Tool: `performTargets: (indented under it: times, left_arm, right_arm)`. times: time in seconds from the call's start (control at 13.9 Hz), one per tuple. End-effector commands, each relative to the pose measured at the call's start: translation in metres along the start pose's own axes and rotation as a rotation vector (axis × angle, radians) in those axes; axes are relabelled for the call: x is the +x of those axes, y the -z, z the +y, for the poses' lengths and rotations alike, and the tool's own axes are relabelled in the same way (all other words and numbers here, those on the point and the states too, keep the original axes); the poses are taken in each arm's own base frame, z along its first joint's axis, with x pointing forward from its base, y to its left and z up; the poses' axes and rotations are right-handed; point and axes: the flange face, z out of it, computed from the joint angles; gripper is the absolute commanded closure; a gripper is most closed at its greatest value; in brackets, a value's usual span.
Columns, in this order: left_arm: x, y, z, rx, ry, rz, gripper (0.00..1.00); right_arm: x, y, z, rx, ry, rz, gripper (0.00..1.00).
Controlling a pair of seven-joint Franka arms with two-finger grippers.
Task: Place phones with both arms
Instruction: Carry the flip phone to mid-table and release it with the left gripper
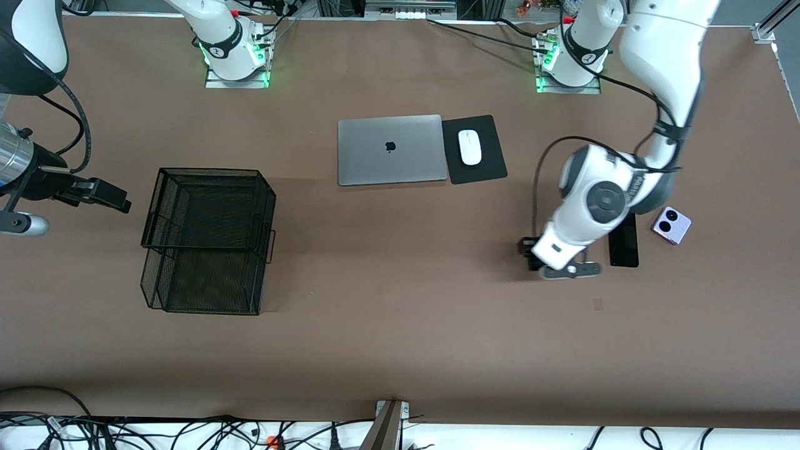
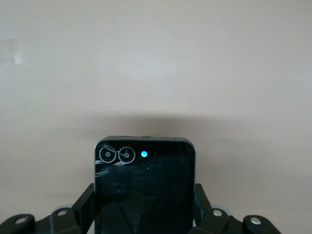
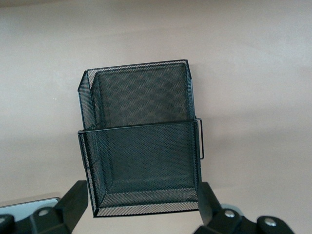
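Left gripper (image 2: 145, 214) clamped on black flip phone (image 2: 145, 187), low over bench (image 1: 400, 350) near left arm's end.
Rigid, glossy, slippery, light; best pinched across side edges. Right gripper (image 3: 141, 207) spread wide, waiting above mesh basket (image 3: 141, 141).

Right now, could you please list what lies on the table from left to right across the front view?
Black mesh basket → silver laptop → mouse pad with white mouse → left gripper → long black phone → lilac flip phone.

Only one readable sign: a dark apple logo at the middle of the closed silver laptop (image 1: 392, 150), lying toward the table edge where the arm bases stand. No words, numbers or labels legible elsewhere.
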Motion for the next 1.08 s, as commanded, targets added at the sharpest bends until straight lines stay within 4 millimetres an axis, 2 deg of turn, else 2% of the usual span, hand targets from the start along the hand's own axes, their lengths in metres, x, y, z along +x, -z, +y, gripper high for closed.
performTargets:
  times: [0.0, 0.29, 0.5, 0.79, 1.0]
  left_arm:
    - [0.000, 0.007, 0.053, -0.019, 0.016, 0.015, 1.00]
    - [-0.013, -0.011, 0.159, -0.049, 0.033, 0.052, 1.00]
    - [-0.029, -0.027, 0.217, -0.069, 0.047, 0.069, 1.00]
    - [-0.032, -0.047, 0.265, -0.088, -0.010, 0.118, 1.00]
    - [-0.039, -0.058, 0.281, -0.084, -0.046, 0.143, 1.00]
  right_arm:
    - [-0.003, 0.004, 0.003, 0.009, 0.011, -0.001, 0.00]
    - [-0.003, 0.004, 0.003, 0.009, 0.011, -0.001, 0.00]
    - [-0.003, 0.004, 0.003, 0.009, 0.011, -0.001, 0.00]
    - [-0.003, 0.004, 0.003, 0.009, 0.013, -0.001, 0.00]
    - [-0.003, 0.004, 0.003, 0.009, 0.011, -0.001, 0.00]
